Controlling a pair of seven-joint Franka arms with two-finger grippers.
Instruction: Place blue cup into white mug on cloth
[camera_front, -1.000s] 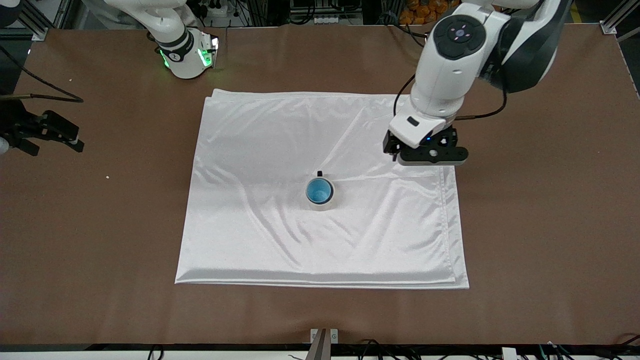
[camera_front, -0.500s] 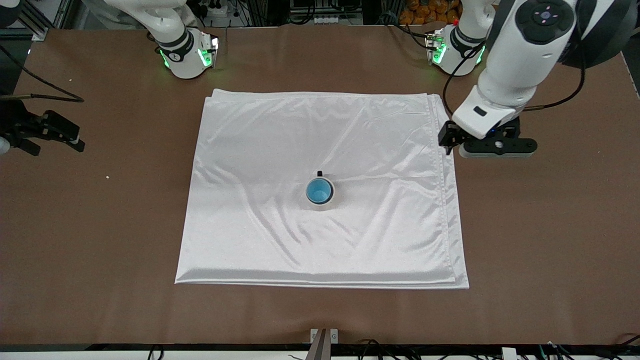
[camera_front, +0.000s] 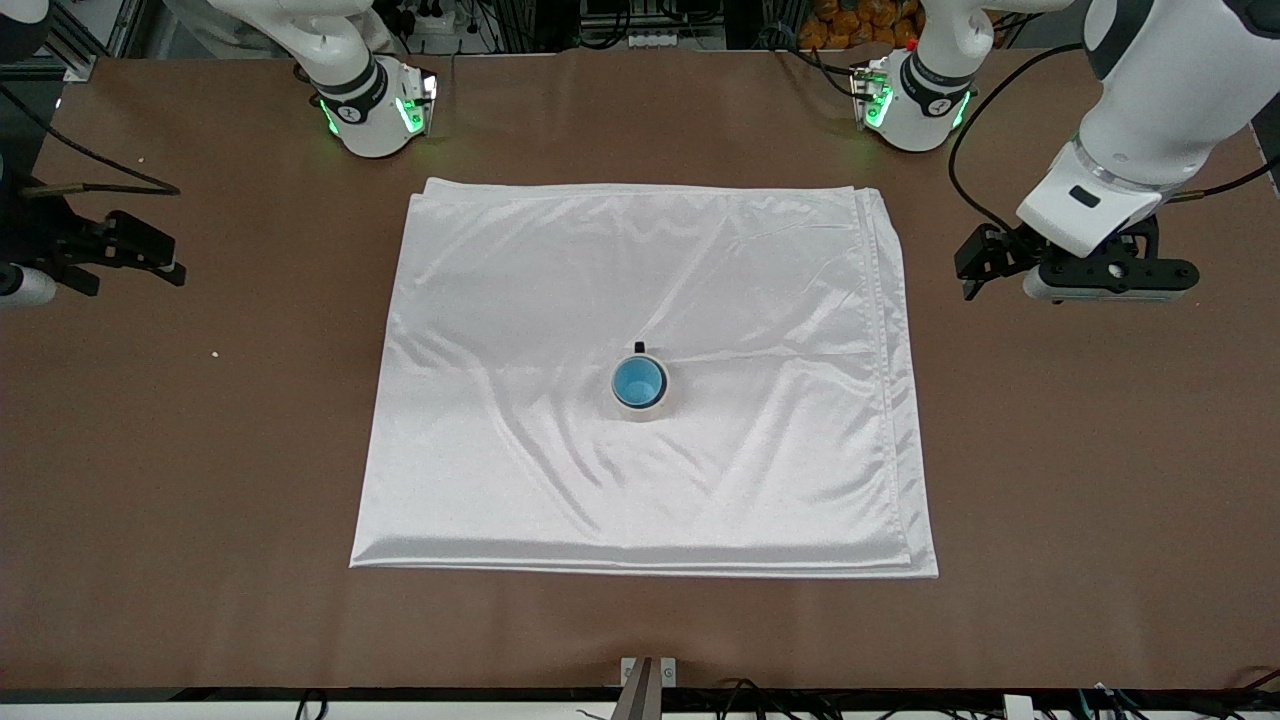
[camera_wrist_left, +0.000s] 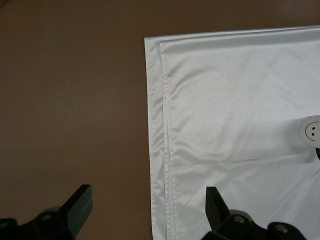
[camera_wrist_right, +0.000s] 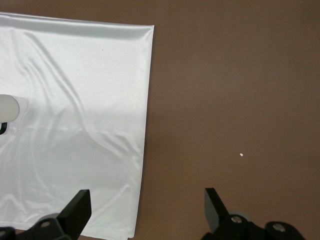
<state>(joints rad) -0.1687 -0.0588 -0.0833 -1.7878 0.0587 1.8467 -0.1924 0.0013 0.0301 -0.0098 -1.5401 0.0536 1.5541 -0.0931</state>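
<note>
Blue cup (camera_front: 638, 381) sits inside the white mug (camera_front: 641, 404) mid-cloth (camera_front: 640, 260), well apart from both wide-open, empty pincers: left pincer (camera_front: 1010, 268) and right pincer (camera_front: 120, 262) over bare worktop (camera_front: 1100, 450) at opposite edges.

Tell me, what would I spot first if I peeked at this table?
A big shiny white cloth covering the middle of the brown table. On it stands a white mug with a blue cup tucked inside. The left end effector and the right end effector hang open over bare table at either end.
</note>
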